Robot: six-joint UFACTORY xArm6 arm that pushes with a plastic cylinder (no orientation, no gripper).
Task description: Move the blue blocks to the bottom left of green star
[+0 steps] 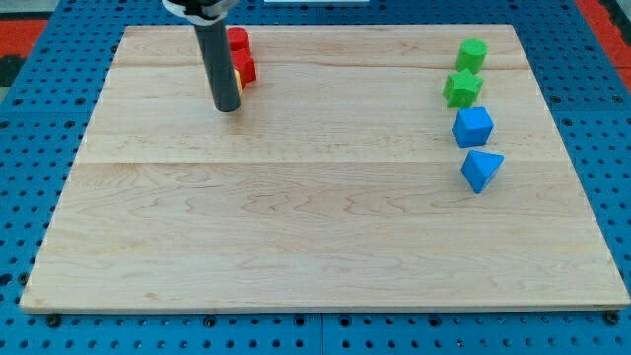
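A green star point(461, 89) lies near the view's right edge, upper part of the board. A green block point(472, 54) sits just above it. A blue cube point(473, 126) sits just below the star, nearly touching it. A blue triangular block point(481, 170) lies below the cube. My tip point(228, 106) rests on the board at the upper left, far to the left of the blue blocks, with the dark rod rising above it.
Two red blocks point(240, 41) point(245, 69) sit right of the rod, with a yellow block point(238, 80) peeking out beside it. The wooden board point(296, 227) lies on a blue pegboard table point(20, 177).
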